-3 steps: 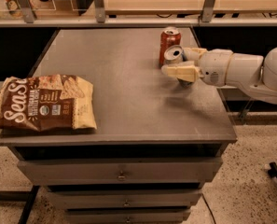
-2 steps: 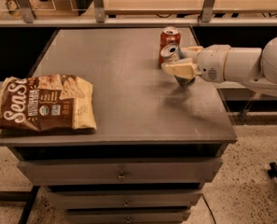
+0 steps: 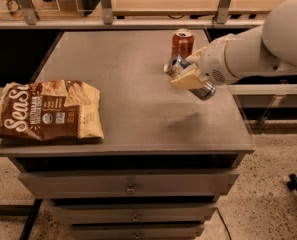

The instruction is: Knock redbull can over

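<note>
The redbull can [image 3: 204,90], slim and silver-blue with a silver top, is tilted about halfway over, its top pointing left and toward the back. It hangs above the grey table top [image 3: 128,84], and its shadow falls on the table below. My gripper [image 3: 186,67] reaches in from the right on the white arm [image 3: 258,49]. Its tan fingers [image 3: 188,78] are closed around the can's middle. The can is just in front of the orange-red soda can.
An upright orange-red soda can [image 3: 182,41] stands at the table's back right. A brown and yellow chip bag [image 3: 48,109] lies at the front left edge. Drawers sit under the table, and metal shelf rails run along the back.
The redbull can has gone from upright beside the soda can to tilted about halfway over in the gripper. The gripper has moved a little at about the same height above the table.
</note>
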`<state>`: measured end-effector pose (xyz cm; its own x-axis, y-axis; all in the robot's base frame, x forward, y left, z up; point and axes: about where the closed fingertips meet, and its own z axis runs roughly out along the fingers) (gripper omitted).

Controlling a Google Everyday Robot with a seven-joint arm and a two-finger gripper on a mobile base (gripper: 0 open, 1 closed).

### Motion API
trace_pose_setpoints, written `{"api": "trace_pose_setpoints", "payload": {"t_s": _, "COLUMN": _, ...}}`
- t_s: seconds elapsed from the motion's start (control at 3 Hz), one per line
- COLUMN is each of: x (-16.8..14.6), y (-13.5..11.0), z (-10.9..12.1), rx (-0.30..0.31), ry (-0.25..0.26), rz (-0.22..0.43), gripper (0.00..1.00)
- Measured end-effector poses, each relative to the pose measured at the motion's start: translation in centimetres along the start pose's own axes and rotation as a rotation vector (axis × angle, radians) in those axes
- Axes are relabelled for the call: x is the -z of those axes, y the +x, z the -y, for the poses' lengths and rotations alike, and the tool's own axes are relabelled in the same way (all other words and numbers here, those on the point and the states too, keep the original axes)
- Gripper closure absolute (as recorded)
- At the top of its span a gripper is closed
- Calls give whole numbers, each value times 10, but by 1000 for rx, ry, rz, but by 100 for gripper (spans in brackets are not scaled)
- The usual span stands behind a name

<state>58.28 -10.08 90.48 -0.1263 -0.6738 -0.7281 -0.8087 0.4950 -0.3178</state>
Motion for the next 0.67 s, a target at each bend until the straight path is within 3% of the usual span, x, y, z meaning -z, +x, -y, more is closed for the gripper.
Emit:
{"api": "trace_pose_setpoints", "payload": {"t_s": 0.33, "x": 9, "y": -13, "z": -38, "rx": 70, "ry": -42, "rz": -166, "gripper": 84}}
{"api": "trace_pose_setpoints", "payload": {"t_s": 0.67, "x": 11, "y": 3, "z": -54, "rx": 135, "ry": -94, "rz": -356, "gripper": 60}}
